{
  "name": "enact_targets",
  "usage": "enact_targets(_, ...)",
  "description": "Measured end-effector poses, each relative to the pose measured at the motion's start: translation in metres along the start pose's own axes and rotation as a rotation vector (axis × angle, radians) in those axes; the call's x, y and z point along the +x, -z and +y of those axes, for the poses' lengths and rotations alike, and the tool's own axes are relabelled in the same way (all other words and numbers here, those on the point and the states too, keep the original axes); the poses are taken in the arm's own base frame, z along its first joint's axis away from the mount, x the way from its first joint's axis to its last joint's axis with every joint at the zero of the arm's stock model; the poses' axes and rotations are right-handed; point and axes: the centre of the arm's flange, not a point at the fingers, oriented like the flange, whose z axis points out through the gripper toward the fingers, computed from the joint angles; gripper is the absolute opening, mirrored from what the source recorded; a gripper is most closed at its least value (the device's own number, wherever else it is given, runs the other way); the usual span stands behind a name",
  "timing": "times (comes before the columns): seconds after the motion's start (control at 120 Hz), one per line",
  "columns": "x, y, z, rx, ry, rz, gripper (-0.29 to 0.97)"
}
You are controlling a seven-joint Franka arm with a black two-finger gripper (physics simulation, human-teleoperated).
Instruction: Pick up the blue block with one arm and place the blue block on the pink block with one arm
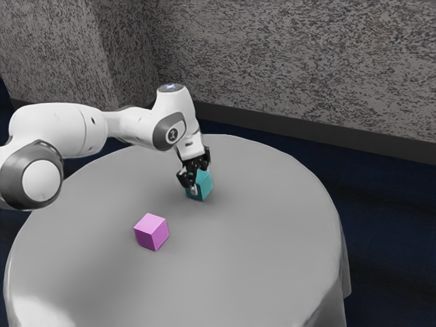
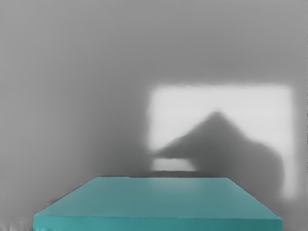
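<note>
Blue block (image 2: 159,202) – really a teal-blue – lies closest of all in the wrist view, its flat top face spreading just under the hand. Beyond it is the grey tablecloth (image 2: 72,96), with a bright rectangular patch of light crossed by a dark peaked shadow (image 2: 226,149). The pink block is not visible from this angle.

The exterior view gives the wider layout. Nearest the camera is the front edge of a round table (image 1: 272,272) draped in grey cloth. A little farther in, toward the exterior view's left, the pink block (image 1: 151,231) sits alone on the cloth with nothing on top of it. Behind it and toward the exterior view's right, near the table's middle, is the blue block (image 1: 206,180), well apart from the pink one. The black gripper (image 1: 194,187) reaches down over it, fingers closed narrowly against two opposite sides, gripping it. Whether the block rests on the cloth or hangs just above it cannot be told. The white arm (image 1: 82,133) extends back to the exterior view's left. Farthest away are a dark blue floor (image 1: 388,225) and a speckled grey wall (image 1: 306,54).
</note>
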Motion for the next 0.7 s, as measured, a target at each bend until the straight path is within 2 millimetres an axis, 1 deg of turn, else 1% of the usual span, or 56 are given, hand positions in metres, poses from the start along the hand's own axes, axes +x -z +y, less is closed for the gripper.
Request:
enact_targets(0.075,0.004,0.029,0.002,0.021,0.006,0.01,0.39)
enact_targets(0.142,0.009,0.062,0.015,0.029,0.012,0.017,0.39)
enact_targets(0.183,0.015,0.086,0.028,0.035,0.01,0.014,0.39)
enact_targets(0.225,0.02,0.102,0.043,0.03,0.008,0.01,0.39)
enact_targets(0.325,0.029,0.125,0.081,0.008,0.004,-0.006,0.39)
enact_targets(0.4,0.026,0.132,0.108,-0.015,0.016,-0.022,0.39)
enact_targets(0.45,0.025,0.13,0.126,-0.039,0.022,-0.028,0.39)
enact_targets(0.517,0.027,0.129,0.146,-0.06,0.027,-0.033,0.39)
enact_targets(0.583,0.023,0.122,0.158,-0.085,0.04,-0.033,0.39)
enact_targets(0.65,0.013,0.115,0.163,-0.102,0.06,-0.035,0.39)
enact_targets(0.7,0.002,0.111,0.164,-0.111,0.076,-0.039,0.39)
